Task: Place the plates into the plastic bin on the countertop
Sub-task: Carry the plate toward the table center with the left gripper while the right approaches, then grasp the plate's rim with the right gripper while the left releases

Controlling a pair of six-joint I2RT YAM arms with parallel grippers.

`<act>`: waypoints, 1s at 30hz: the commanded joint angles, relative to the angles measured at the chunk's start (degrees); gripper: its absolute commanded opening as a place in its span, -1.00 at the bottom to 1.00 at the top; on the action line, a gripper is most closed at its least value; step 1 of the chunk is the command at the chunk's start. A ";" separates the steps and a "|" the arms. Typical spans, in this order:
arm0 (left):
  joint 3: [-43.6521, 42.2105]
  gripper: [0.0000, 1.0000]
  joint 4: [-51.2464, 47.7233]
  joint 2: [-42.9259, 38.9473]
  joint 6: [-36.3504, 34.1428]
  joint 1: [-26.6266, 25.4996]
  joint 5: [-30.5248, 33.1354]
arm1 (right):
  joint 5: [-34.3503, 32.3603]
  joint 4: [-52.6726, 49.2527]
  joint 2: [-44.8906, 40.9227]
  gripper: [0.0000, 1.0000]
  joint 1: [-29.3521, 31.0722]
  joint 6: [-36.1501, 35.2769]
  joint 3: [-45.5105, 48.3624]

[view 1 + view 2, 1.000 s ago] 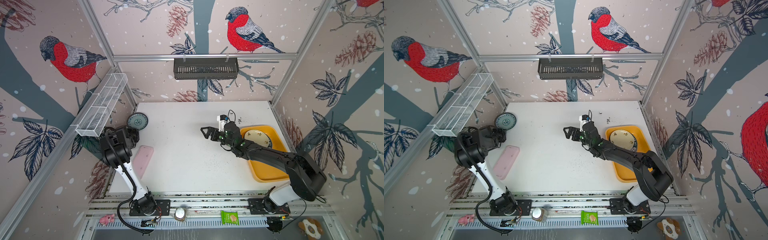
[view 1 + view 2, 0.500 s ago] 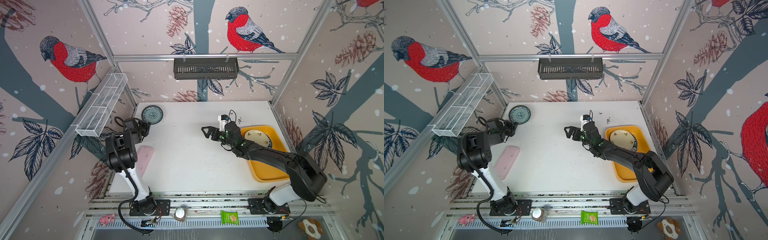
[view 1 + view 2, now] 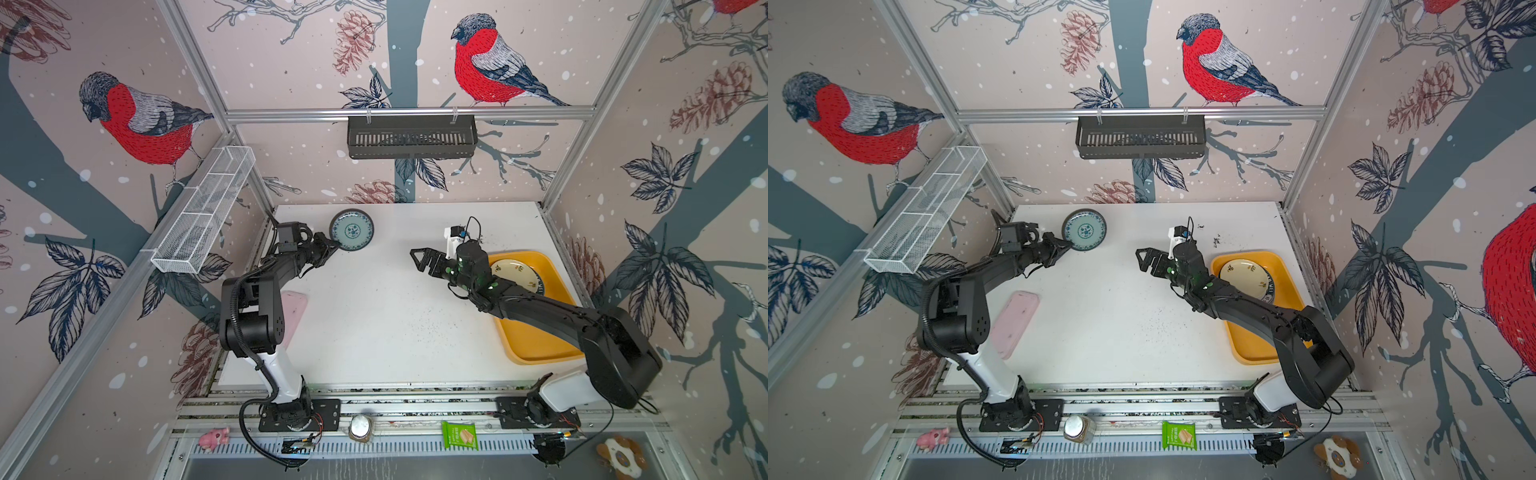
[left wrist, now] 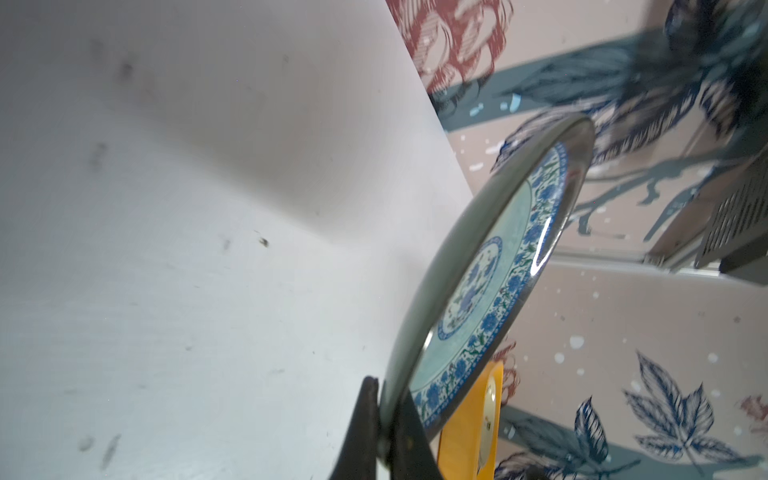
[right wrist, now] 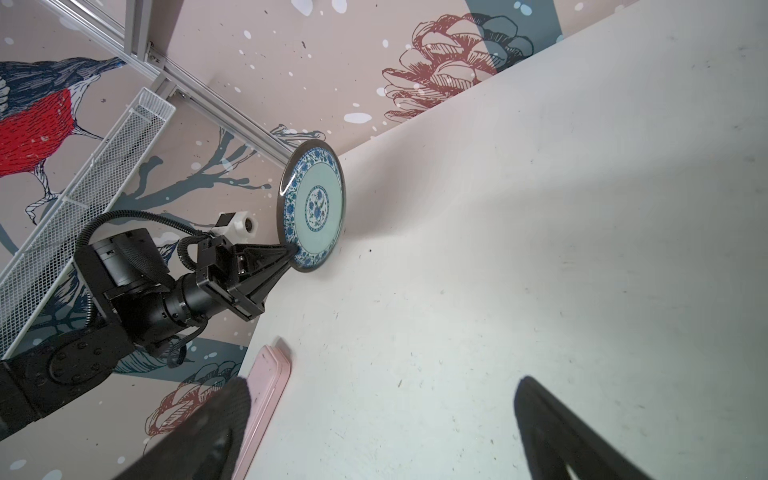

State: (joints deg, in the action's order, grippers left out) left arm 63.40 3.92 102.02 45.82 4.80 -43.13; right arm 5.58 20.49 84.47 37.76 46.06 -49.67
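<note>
A blue-grey patterned plate (image 3: 351,230) (image 3: 1084,230) hangs face up over the far left of the white countertop (image 3: 395,311). My left gripper (image 3: 334,248) (image 3: 1068,246) (image 4: 386,399) is shut on its near rim. The same plate (image 4: 490,291) (image 5: 314,212) and left gripper (image 5: 291,251) appear in both wrist views. My right gripper (image 3: 417,261) (image 3: 1142,261) (image 5: 380,384) stands open and empty over mid-table, just left of the mustard-yellow plastic bin (image 3: 536,340) (image 3: 1250,345). A cream plate (image 3: 513,274) (image 3: 1244,272) lies in the bin's far end on another plate.
A pink flat tray (image 3: 297,311) (image 5: 266,399) lies at the left table edge beside the left arm. A black slotted basket (image 3: 411,137) hangs on the back wall and a white wire-mesh basket (image 3: 203,216) on the left wall. The right arm lies across the bin.
The left gripper has carried the patterned plate from the left table edge to the right, over the far left of the table. The right arm has stayed put, still open.
</note>
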 commanded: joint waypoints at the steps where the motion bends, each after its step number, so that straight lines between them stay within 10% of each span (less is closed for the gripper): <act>1: 2.63 -0.94 -9.28 -1.69 -10.89 -2.65 -3.94 | -2.25 -2.55 -1.00 1.00 -0.34 -1.90 -1.41; 10: 7.67 -0.94 -16.86 -1.70 -19.71 -11.73 -8.38 | -6.49 -9.69 -2.73 0.99 -1.05 -2.56 -5.17; 30: 0.03 -0.93 -5.86 -2.74 -12.08 -14.41 -16.98 | -7.19 -11.19 1.93 0.71 -0.98 -0.80 -8.28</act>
State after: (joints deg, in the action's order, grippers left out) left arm 63.59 -4.82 99.79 33.12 -9.65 -57.52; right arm -2.94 7.64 85.67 36.69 44.84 -57.10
